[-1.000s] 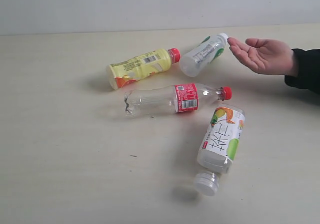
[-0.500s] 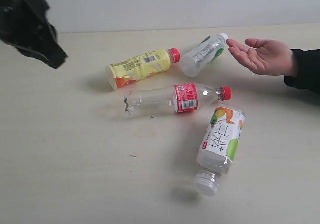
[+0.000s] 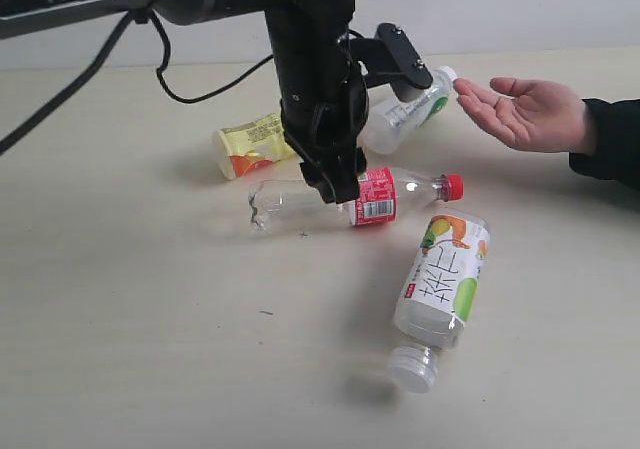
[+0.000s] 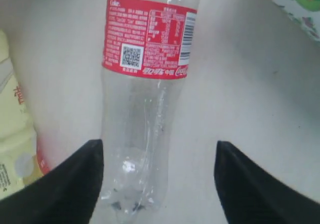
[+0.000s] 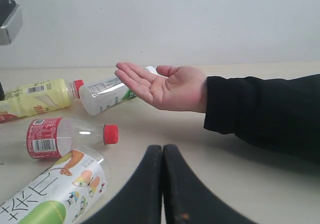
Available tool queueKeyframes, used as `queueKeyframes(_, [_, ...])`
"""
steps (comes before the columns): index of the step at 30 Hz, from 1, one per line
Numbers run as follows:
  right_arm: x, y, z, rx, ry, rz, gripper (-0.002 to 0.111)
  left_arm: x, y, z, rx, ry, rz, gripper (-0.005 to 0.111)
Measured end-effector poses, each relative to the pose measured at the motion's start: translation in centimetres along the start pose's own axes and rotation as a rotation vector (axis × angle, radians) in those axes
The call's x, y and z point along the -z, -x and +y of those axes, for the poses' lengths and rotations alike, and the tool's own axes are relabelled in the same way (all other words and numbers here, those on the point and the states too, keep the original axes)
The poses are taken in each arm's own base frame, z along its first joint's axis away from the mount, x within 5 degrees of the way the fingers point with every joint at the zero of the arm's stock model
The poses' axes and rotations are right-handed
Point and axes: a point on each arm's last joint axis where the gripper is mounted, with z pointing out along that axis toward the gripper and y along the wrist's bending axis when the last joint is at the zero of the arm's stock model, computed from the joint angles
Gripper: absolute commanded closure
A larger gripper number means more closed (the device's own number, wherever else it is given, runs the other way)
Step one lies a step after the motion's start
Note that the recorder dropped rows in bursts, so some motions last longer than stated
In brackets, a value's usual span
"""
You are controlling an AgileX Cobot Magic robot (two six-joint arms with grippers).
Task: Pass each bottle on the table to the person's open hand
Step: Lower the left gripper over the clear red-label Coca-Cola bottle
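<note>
1. Your left gripper (image 4: pixel 159 156) stands over the middle of the exterior view, fingers spread to either side of the clear end of the red-label bottle (image 3: pixel 375 195). Whether they touch it, you cannot tell.
2. That bottle lies on its side at the centre of the table (image 3: pixel 130 319), red cap pointing right.
3. The yellow bottle (image 3: pixel 250 144) lies left of centre in the upper half, its cap end hidden behind the arm.
4. The white-green label bottle (image 3: pixel 405 114) lies in the upper middle, its white cap just beside the fingertips of the person's hand (image 3: pixel 525 111).
5. The hand is held open, palm up, at the upper right.
6. The wider bottle (image 3: pixel 442 277) lies at the lower right, white cap toward the bottom edge.
7. Your right gripper (image 5: pixel 162 184) has its fingers pressed together with nothing between them.
</note>
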Motion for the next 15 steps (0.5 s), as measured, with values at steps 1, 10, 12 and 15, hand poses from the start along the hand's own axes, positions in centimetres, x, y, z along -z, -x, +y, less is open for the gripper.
queueKeyframes(1, [0.0,0.0,0.0,0.000,0.000,0.000,0.108,-0.8,0.2,0.1,-0.020,-0.006,0.008,0.036])
queueKeyframes(10, [0.0,0.0,0.0,0.000,0.000,0.000,0.108,-3.2,0.4,0.2,-0.092,-0.015,0.038,0.034])
queueKeyframes(12, [0.0,0.0,0.0,0.000,0.000,0.000,0.108,-3.5,0.5,0.2,-0.099,-0.013,0.038,0.034])
queueKeyframes(15, [0.0,0.0,0.0,0.000,0.000,0.000,0.108,-4.0,0.5,0.3,-0.107,-0.012,0.038,0.034])
